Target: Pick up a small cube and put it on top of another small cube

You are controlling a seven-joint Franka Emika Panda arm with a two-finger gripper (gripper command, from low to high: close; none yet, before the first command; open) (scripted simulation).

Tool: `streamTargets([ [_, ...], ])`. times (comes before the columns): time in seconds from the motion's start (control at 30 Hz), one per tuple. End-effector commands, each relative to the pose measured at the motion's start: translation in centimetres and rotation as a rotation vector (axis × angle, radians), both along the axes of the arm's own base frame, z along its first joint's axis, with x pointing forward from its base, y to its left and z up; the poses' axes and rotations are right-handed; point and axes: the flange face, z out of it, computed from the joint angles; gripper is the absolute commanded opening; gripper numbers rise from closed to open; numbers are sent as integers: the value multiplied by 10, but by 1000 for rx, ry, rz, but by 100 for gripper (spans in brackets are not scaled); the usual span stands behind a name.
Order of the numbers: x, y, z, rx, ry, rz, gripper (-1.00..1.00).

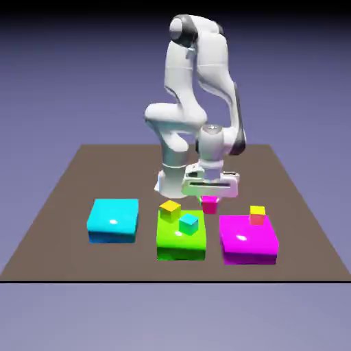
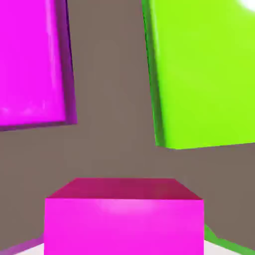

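pink cube [image 1: 210, 205] sits clamped in my pincer [image 1: 210, 198]; the red cube [image 1: 257, 215] lies toward the exterior view's right, on the magenta block [image 1: 248, 240].

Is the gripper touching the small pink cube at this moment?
Touching. The hand view shows the small pink cube large between the finger tips, its sides meeting them with no gap; in the exterior view it hangs right under the gripper.

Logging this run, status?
Gripper closed on small magenta cube. Not stacked yet. Flat green block and flat magenta block nearby.
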Motion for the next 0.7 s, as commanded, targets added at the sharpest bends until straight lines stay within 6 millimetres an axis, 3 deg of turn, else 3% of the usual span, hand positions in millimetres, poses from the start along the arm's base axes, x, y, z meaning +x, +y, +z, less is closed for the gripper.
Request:
streamTargets([
  [0.0, 7, -4, 6, 1, 2, -42, -100],
  [0.27, 53, -48, 68, -13, 4, -390, -100],
  [0.5, 72, -109, 133, -45, -13, -721, -100],
  [0.6, 67, -149, 124, -28, -12, -875, -100],
  [0.67, 69, -150, 112, -30, -12, -876, -100],
])
